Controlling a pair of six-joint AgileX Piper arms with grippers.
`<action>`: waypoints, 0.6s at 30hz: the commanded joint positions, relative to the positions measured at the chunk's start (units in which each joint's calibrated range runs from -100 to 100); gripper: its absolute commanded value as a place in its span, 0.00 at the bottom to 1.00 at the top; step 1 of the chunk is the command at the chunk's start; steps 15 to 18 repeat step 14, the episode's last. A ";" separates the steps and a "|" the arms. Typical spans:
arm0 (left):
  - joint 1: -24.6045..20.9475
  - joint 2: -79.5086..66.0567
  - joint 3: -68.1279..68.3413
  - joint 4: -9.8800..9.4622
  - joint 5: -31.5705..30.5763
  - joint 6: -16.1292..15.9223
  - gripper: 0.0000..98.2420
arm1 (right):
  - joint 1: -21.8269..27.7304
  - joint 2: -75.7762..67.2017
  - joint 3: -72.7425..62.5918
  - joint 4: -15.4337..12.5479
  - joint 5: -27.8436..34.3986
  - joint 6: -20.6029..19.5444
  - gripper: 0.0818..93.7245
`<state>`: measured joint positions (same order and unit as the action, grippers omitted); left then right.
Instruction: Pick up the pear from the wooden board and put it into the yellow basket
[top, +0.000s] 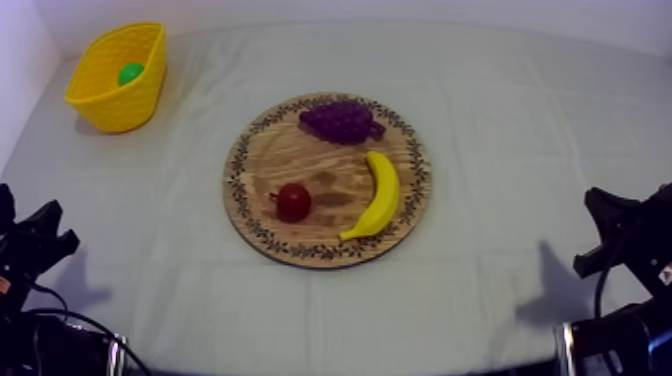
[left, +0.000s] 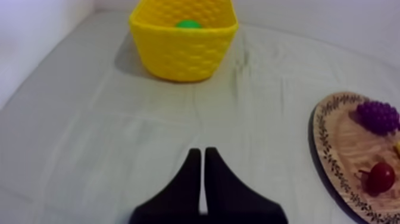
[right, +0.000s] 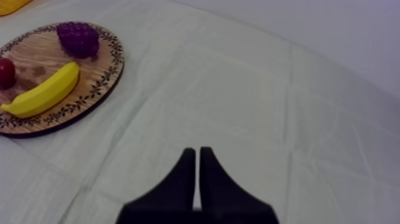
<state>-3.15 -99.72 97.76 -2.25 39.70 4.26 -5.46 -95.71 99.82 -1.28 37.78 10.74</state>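
Observation:
The green pear (top: 130, 73) lies inside the yellow basket (top: 105, 104) at the table's far left corner; from the left wrist view its top (left: 188, 24) peeks over the basket's rim (left: 181, 53). The round wooden board (top: 330, 180) sits mid-table and carries a banana (top: 378, 195), a bunch of grapes (top: 340, 120) and a small red fruit (top: 293, 202). My left gripper (top: 55, 232) hangs raised at the left, shut on nothing, its wedge (left: 199, 150) pointing toward the basket. My right gripper (top: 600, 228) hangs raised at the right, also shut (right: 197, 149).
Bare cloth separates the left gripper from the basket. The board's edge (left: 333, 161) with grapes (left: 378, 116) and the red fruit (left: 381, 177) lies beside the left gripper; the board (right: 36, 71) with the banana (right: 41, 92) lies ahead of the right one.

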 joint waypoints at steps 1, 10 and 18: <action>0.00 -0.06 1.04 -0.02 -3.92 1.56 0.00 | -0.05 -0.04 -0.05 -0.01 0.04 -0.02 0.00; 0.00 -0.11 1.98 -0.02 -6.84 3.74 0.00 | -0.05 -0.04 -0.05 -0.01 0.04 -0.02 0.00; 0.00 -0.11 2.01 -0.03 -6.93 3.86 0.00 | -0.05 -0.04 -0.05 -0.01 0.04 -0.02 0.00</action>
